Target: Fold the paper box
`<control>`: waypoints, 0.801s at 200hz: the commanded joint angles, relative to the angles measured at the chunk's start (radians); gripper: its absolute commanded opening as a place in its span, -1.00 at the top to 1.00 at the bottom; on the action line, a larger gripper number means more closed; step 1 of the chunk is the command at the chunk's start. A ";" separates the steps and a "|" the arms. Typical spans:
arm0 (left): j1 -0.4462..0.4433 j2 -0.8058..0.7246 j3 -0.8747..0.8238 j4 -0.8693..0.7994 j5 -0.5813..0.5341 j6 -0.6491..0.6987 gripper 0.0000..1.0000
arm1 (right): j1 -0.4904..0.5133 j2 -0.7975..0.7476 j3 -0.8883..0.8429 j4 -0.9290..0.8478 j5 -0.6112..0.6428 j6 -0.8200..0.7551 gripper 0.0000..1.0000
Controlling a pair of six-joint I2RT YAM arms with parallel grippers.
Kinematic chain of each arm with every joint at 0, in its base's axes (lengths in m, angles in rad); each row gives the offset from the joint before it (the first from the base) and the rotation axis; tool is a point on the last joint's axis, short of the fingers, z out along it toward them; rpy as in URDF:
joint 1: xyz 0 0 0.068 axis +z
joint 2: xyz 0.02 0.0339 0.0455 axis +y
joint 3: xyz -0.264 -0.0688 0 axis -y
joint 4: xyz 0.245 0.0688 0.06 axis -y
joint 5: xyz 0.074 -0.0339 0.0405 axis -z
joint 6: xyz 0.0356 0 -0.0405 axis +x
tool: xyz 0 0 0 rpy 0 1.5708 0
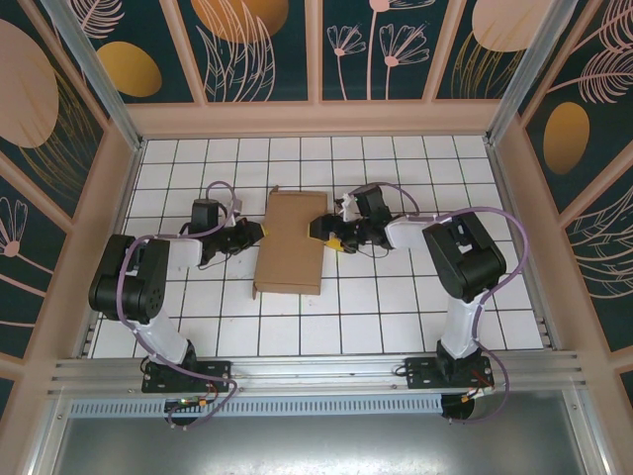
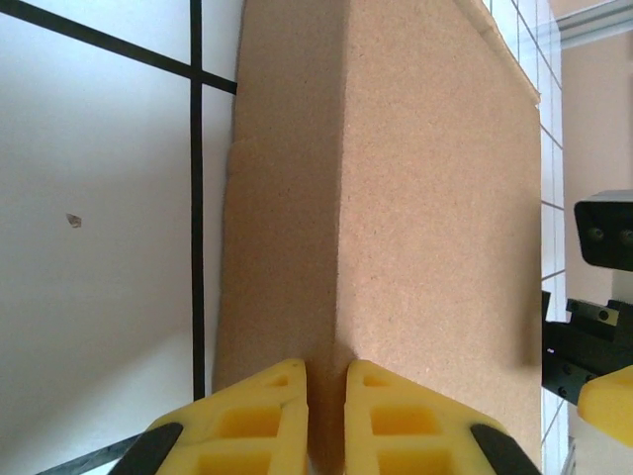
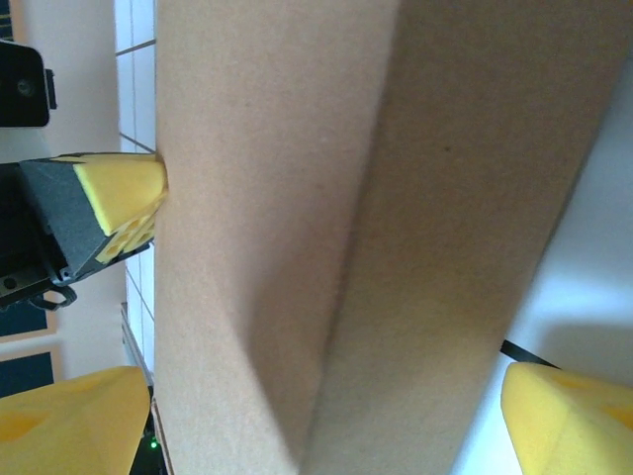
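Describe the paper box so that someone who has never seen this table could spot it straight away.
On the white gridded table, look between the two arm tips. The paper box is a slim rectangle lying flat there. It alone is plain brown cardboard; the left gripper and right gripper flanking it are black with yellow fingers.

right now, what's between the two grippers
The paper box lies between the left gripper and the right gripper, with nothing else in that stretch; the top view shows it.

Robot lab cell: gridded table (image 1: 396, 317), aluminium frame (image 1: 316, 368), decorated panels (image 1: 262, 49).
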 commanded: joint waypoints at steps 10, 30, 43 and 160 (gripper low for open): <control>0.019 0.052 -0.042 -0.087 -0.043 -0.005 0.91 | 0.009 0.044 0.038 -0.134 0.175 -0.057 -0.91; 0.020 0.064 -0.042 -0.084 -0.039 -0.005 0.93 | 0.016 0.049 0.070 -0.184 0.215 -0.034 -0.95; 0.020 0.067 -0.040 -0.084 -0.039 -0.005 0.93 | 0.030 0.060 0.091 -0.203 0.210 -0.022 -0.96; 0.022 0.101 -0.038 -0.070 -0.024 -0.014 1.00 | 0.071 0.086 0.069 0.075 -0.031 0.172 -0.87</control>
